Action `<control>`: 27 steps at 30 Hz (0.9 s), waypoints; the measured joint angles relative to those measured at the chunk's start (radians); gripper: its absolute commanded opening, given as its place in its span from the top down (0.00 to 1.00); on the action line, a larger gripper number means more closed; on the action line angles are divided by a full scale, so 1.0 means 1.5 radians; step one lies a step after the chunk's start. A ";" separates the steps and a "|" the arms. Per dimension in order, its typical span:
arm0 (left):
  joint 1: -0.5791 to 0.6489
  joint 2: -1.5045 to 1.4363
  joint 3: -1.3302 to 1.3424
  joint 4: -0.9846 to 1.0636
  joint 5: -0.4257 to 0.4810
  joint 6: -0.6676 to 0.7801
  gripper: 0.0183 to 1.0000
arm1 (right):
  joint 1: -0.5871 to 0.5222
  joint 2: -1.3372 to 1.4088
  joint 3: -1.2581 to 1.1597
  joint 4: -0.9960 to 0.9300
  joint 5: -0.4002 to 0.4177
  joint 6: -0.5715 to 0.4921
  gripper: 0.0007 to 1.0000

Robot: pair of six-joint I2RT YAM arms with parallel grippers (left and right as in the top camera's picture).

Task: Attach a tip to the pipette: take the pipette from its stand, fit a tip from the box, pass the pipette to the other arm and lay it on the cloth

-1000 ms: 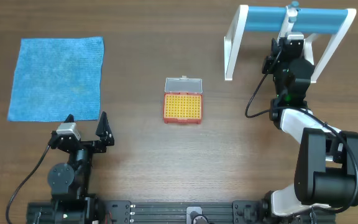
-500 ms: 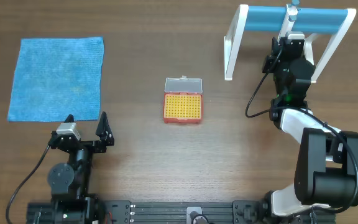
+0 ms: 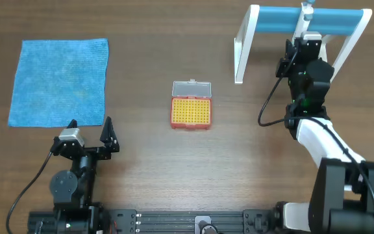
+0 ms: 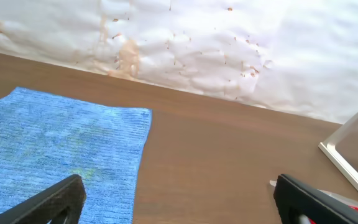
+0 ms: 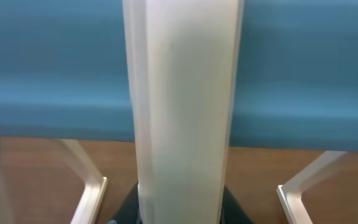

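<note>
The white pipette (image 3: 304, 23) is being lifted upright off the blue bar of its white-framed stand (image 3: 330, 19) at the back right. In the right wrist view the pipette body (image 5: 182, 106) stands close in front of the blue bar (image 5: 48, 62). My right gripper (image 3: 306, 44) is at the stand, shut on the pipette, its dark fingers hugging both sides of the body. The red tip box (image 3: 191, 112), lid open and full of yellow tips, sits mid-table. The blue cloth (image 3: 58, 81) lies flat at the back left. My left gripper (image 3: 89, 127) rests open near the front left, just in front of the cloth (image 4: 42, 149).
A white leg of the stand (image 4: 353, 149) shows far off in the left wrist view. Bare wooden table lies between the cloth, the tip box and the stand. A white wall rises behind the table's far edge.
The right arm has stretched out, and its gripper has shifted slightly toward the stand bar. The left arm, cloth and tip box have not moved.
</note>
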 measured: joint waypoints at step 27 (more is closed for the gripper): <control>0.000 0.000 0.000 0.000 0.000 0.000 0.02 | 0.306 -0.180 -0.059 -0.014 -0.180 -0.068 0.93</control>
